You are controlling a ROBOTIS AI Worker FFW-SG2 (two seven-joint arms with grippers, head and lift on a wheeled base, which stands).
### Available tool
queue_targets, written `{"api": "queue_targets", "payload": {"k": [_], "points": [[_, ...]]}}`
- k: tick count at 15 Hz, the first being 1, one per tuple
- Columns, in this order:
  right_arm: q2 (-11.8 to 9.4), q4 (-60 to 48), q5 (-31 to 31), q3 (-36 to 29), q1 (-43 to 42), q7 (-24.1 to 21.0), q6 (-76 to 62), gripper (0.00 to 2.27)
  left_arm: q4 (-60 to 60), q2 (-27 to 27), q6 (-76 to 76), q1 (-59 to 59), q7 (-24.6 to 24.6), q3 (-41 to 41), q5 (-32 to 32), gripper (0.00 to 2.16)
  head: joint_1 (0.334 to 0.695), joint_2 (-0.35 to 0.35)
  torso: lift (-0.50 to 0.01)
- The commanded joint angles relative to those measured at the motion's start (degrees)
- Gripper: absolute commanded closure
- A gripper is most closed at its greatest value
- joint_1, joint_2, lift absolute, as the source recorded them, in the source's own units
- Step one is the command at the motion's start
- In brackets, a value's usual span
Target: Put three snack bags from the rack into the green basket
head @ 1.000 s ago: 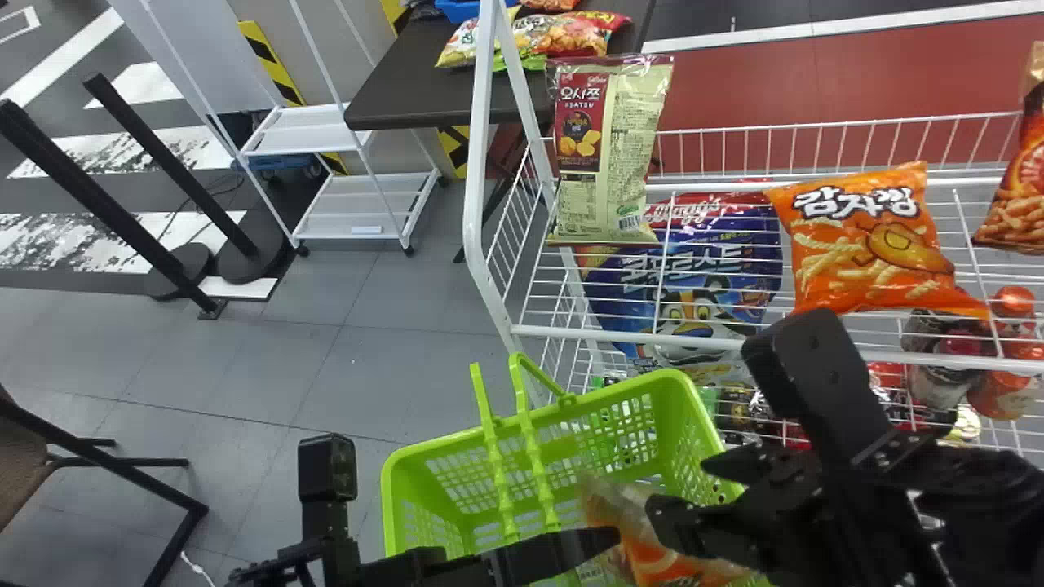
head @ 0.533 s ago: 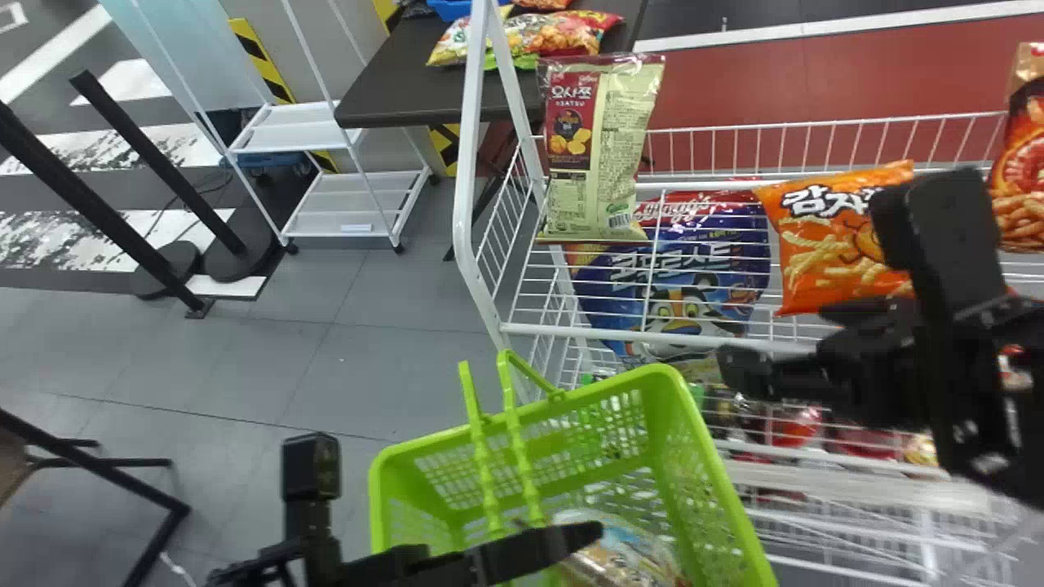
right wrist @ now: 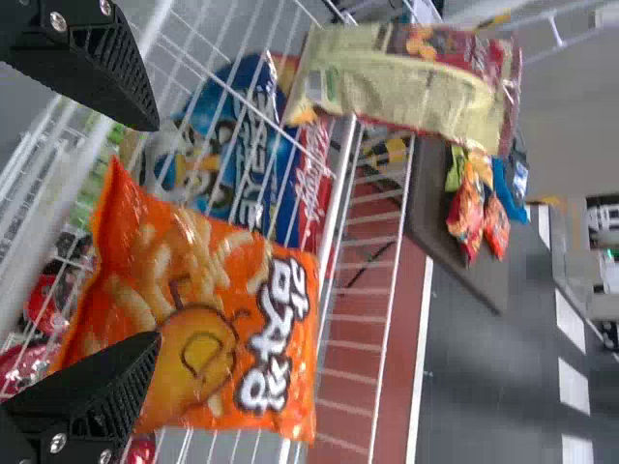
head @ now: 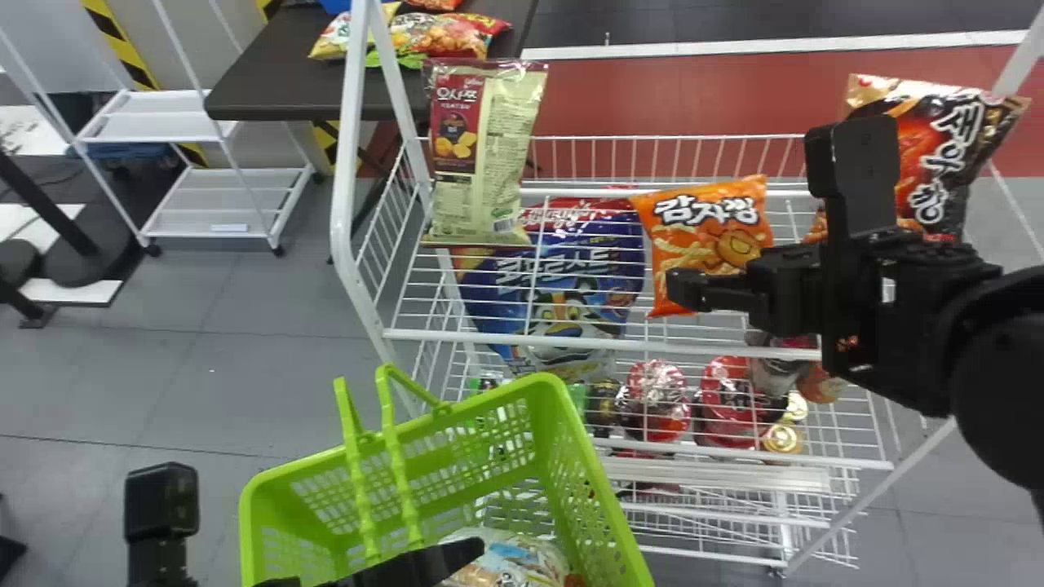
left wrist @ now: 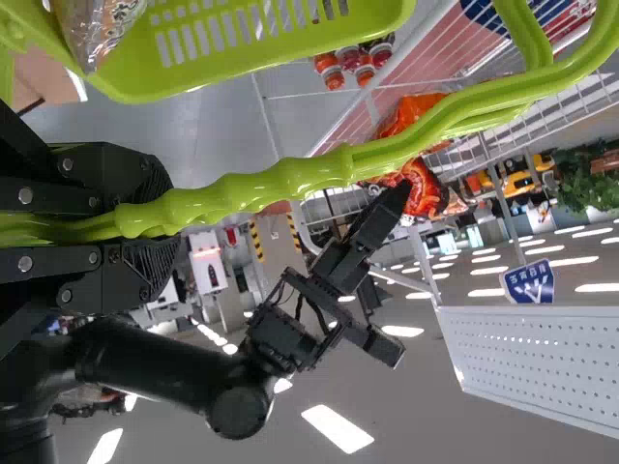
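Orange and glossy, a snack bag [head: 705, 216] is held up on the top wire shelf of the white rack [head: 571, 340]. The right hand [head: 689, 291] is placed over its lower edge, on the robot's right side, with its fingers spread; in the right wrist view the orange bag is seen between and beyond them. Whether the bag is touched cannot be told.

A cream-and-red bag [head: 489, 163] is stood upright at the rack's left end, and a brown-and-orange bag [head: 938, 155] is partly covered by the right arm at the other end. Below the top wires, a blue bag [head: 563, 277] and some red packets [head: 656, 399] are seen.

In front of the rack, at the lower middle of the head view, the green basket [head: 583, 465] is found, with a clear-wrapped bag [head: 514, 562] lying inside. The green handle [left wrist: 290, 179] is pinched by the left hand [head: 457, 556], whose fingers are pressed together on it. Behind the rack, more snack packets [head: 444, 37] are laid on a dark surface [head: 285, 73].
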Motion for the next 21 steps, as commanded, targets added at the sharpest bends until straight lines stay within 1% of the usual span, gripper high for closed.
{"api": "queue_targets", "payload": {"k": [1, 3, 4, 8, 9, 11, 12, 13, 15, 16, 17, 21], "points": [[0.13, 1.12, 0.07, -1.64, -0.4, -0.87, -0.12, 0.03, 0.0, 0.0, 0.0, 0.26, -0.13, 0.04, 0.0, 2.15, 0.695, 0.094, 0.0], [0.21, 3.32, 1.04, -2.08, -0.93, -1.13, 0.05, 0.03, 0.09, -0.09, -0.17, 0.26, -0.13, -0.04, 0.0, 2.15, 0.695, 0.073, 0.0], [0.65, 5.34, 1.57, -2.08, -1.63, -1.04, -0.12, 0.03, 0.09, -0.09, -0.17, 0.26, -0.13, -0.04, 0.0, 2.15, 0.695, 0.055, 0.0], [1.44, 15.27, 3.5, 0.29, -6.03, -1.04, -5.75, 0.09, 0.09, -0.09, -0.17, 0.17, -0.13, -0.13, 0.0, 2.15, 0.695, 0.042, 0.0], [1.71, 17.12, 3.5, 0.47, -6.9, -1.04, -6.45, 0.13, 0.09, 0.0, -0.17, 0.17, -0.13, -0.13, 0.0, 2.15, 0.695, 0.047, 0.0], [1.71, 19.4, 3.59, 0.56, -7.96, -0.6, -7.33, 0.28, 0.27, 0.0, -0.17, 0.26, -0.39, -0.13, -0.35, 2.15, 0.695, 0.051, 0.0], [1.71, 20.02, 3.67, 0.56, -8.31, -0.25, -7.15, 0.46, 0.27, 0.0, -0.17, 0.26, -0.39, -0.13, -0.44, 2.15, 0.695, 0.052, 0.0], [1.71, 20.55, 4.03, 0.47, -8.4, 0.37, -6.8, 0.83, 0.27, 0.0, -0.17, 0.26, -0.48, -0.13, -0.44, 2.15, 0.695, 0.053, 0.0], [1.71, 20.55, 3.94, 0.38, -8.4, 0.89, -6.1, 1.93, 0.27, 0.0, -0.17, 0.26, -0.39, -0.13, -0.44, 2.15, 0.695, 0.055, 0.0], [1.71, 19.84, 3.76, 0.29, -8.13, 0.89, -6.1, 2.19, 0.27, 0.0, -0.17, 0.26, -0.39, -0.13, -0.53, 2.15, 0.695, 0.055, 0.0], [1.71, 18.96, 3.67, 0.12, -7.78, 0.8, -6.27, 2.25, 0.27, -0.09, -0.17, 0.26, -0.48, -0.04, -0.53, 2.15, 0.695, 0.054, 0.0], [1.62, 14.92, 2.88, -0.5, -5.67, 0.89, -9.97, 2.25, 0.44, -0.09, 0.0, 0.26, -0.74, 0.04, -0.44, 2.15, 0.695, 0.058, 0.0]]}}
